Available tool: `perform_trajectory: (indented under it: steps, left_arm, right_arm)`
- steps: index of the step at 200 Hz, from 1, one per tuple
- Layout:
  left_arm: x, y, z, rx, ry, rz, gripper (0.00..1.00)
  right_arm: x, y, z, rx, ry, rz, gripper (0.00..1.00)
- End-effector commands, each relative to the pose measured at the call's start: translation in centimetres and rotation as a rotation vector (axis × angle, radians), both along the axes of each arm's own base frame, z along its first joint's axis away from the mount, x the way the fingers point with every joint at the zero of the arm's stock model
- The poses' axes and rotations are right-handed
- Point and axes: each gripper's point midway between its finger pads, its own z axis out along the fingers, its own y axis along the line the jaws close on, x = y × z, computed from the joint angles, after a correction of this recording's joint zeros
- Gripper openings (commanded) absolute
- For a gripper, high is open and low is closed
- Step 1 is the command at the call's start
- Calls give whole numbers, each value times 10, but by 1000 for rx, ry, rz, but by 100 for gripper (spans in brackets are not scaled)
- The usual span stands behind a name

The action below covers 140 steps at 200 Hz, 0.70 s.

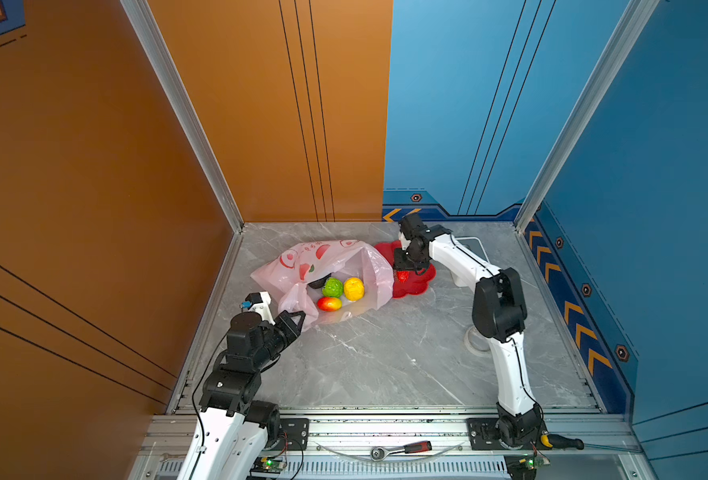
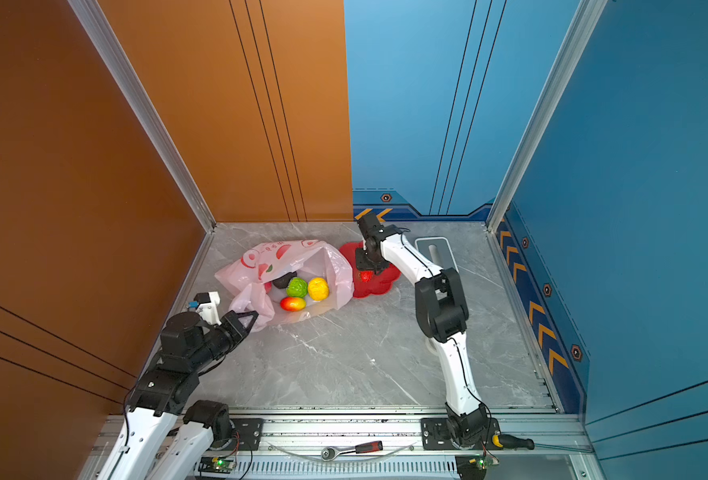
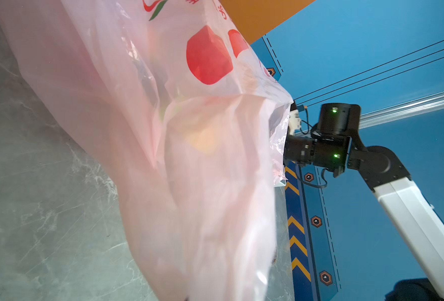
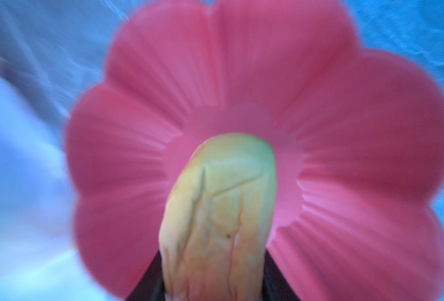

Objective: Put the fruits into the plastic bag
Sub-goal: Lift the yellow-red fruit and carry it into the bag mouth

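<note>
Crinkly pale-pink plastic bag [image 1: 302, 259] is lying open far-left on the tabletop [image 1: 385, 353], holding green fruit [image 1: 333, 287], lemon [image 1: 353, 289], mango [image 1: 329, 304], avocado [image 1: 317, 284]. Left hand [image 1: 301, 316] is pinching its near edge shut. Right hand [image 1: 402, 270] is clamping a creased yellow-and-red fruit over red dish [image 1: 416, 286].

The plastic bag [image 1: 298, 266] carries small red characters, too blurred to read.

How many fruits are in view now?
5. In the plastic bag: avocado, green fruit, lemon, mango. In the right claw, at the red dish: creased yellow-and-red fruit. Others may hide inside.
</note>
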Motion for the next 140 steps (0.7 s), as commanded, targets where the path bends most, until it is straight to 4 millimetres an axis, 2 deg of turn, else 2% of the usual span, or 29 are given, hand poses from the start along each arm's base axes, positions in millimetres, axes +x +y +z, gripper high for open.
perform_trajectory:
  steps: [1, 5, 9, 48, 97, 140]
  left_arm:
    - [0, -2, 4, -14, -9, -13, 0]
    - [1, -1, 4, -13, -10, -12, 0]
    - [0, -2, 5, -15, -10, -14, 0]
    - [0, 0, 5, -17, -13, -5, 0]
    - [4, 0, 5, -22, -6, 2, 0]
    - [7, 1, 0, -25, 5, 14, 0]
  right_arm:
    - [4, 4, 54, 260, -67, -56, 40]
    - [4, 4, 64, 291, -82, -58, 40]
    - [-2, 2, 58, 310, -58, -61, 39]
    - [-28, -8, 108, 561, -98, -53, 40]
    - [-71, -20, 158, 747, -151, -8, 40]
    - [-100, -14, 192, 877, -171, 40, 40]
